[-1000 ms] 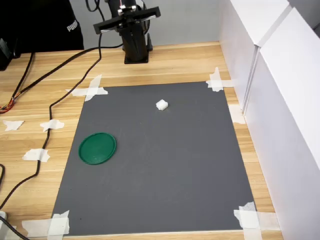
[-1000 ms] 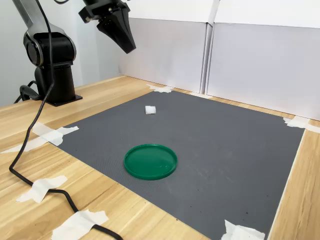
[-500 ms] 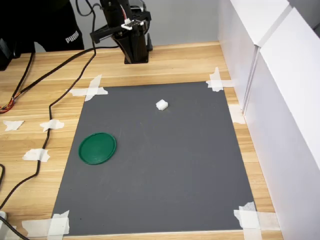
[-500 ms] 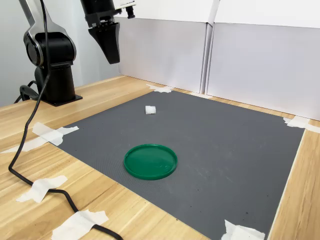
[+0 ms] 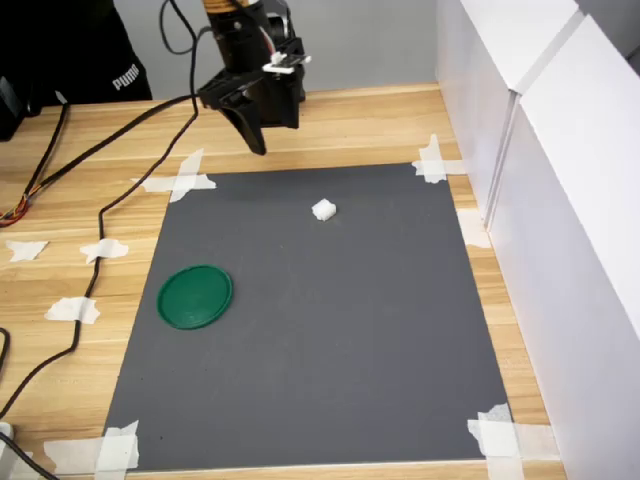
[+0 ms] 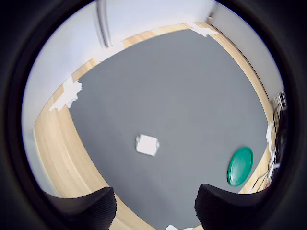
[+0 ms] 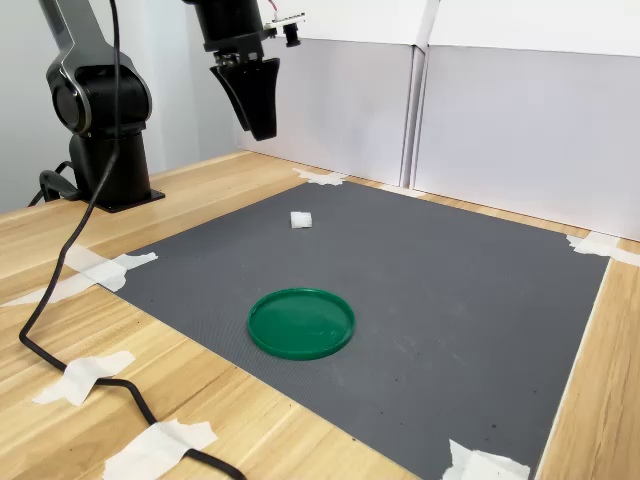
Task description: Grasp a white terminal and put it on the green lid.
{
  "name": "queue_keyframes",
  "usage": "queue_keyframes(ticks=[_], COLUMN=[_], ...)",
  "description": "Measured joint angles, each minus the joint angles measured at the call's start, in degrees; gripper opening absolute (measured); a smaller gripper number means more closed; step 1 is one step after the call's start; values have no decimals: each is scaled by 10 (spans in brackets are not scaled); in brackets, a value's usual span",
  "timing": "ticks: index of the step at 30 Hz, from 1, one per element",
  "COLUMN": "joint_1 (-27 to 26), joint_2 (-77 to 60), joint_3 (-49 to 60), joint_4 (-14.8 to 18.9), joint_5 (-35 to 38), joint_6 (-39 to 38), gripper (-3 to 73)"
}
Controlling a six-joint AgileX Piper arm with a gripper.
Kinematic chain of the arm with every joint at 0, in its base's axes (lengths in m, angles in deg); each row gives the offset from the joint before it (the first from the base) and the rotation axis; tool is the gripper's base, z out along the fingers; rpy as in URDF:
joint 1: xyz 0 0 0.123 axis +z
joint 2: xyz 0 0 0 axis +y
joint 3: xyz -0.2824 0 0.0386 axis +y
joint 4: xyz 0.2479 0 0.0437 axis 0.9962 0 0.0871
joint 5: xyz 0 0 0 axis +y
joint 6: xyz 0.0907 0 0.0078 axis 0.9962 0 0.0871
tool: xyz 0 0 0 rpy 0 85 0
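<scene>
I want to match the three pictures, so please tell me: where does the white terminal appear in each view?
First exterior view: white terminal on the grey mat, upper middle, right of the green lid.
Wrist view: terminal near centre, lid far off.
Second exterior view: terminal beyond the lid.
Shared landmark: the green lid.
</scene>
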Motion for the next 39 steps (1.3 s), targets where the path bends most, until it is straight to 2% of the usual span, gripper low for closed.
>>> queue_keyframes(ticks=[4,12,15,24,29,39], joint_1=[38,97,116,126,126,126], joint_2=[2,59,78,137,156,159], joint_3=[-11,-46,-47,-47,-45,30], joint_4=[-6,-61,-70,-96,-89,-78], joint_5=[-1,32,32,-10,-38,-114], joint_6=[40,162,189,192,180,155], gripper=[715,713,705,684,684,684])
